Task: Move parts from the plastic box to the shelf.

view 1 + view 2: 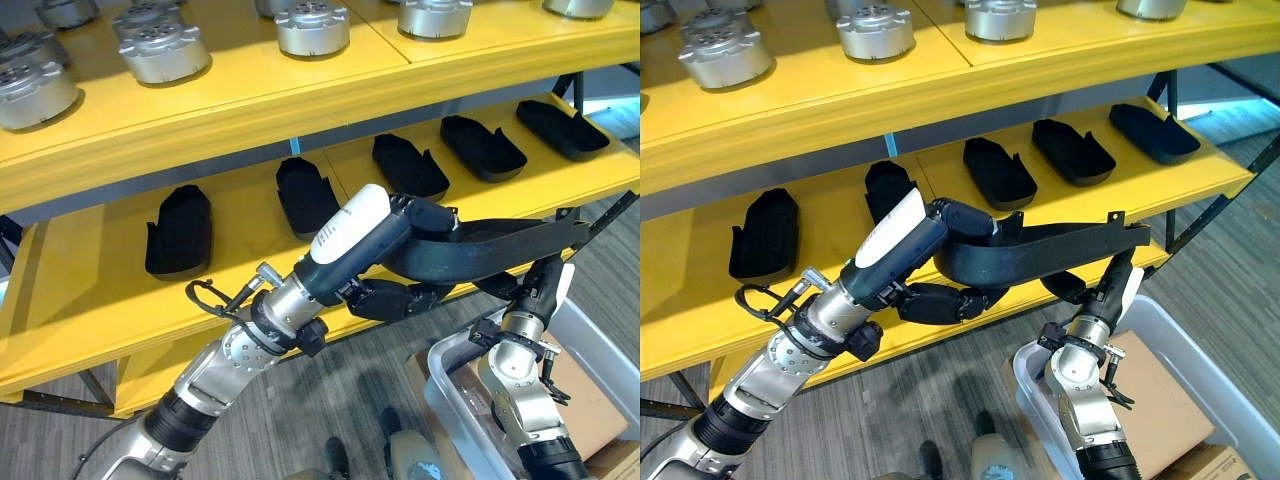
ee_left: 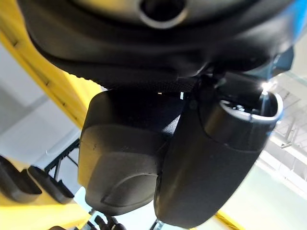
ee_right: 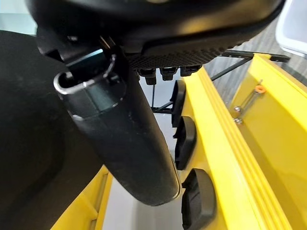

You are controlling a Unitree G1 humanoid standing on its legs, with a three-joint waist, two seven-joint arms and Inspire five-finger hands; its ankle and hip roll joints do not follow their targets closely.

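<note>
**Long black part carried at the lower shelf's front edge**

The step in hand looks like the placing of a part on the lower shelf. To do it well, the 2 hands should keep the part level, carry it over the shelf's front lip without catching it, and set it down in a bare stretch of yellow board rather than on the black parts already lying there in a row of 5. Since the left hand grips one end of the part, it should probably let go only once the part lies flat, or the free end may tip.

The left hand is clenched around one end of the long black part: its fingers curl under the part and the back of the hand has a white cover. The right hand rises from below to the other end, but its fingers are partly hidden behind the part, so I cannot tell whether they grip it.

The part hangs in the air just in front of the lower shelf, clear of the plastic box, which sits on the floor at the lower right. It is a long, shallow, matt black shell, broad at the left hand's end and tapering to a thin flat edge at the right. It looks stiff and light. The upper shelf carries silver round parts.
</note>
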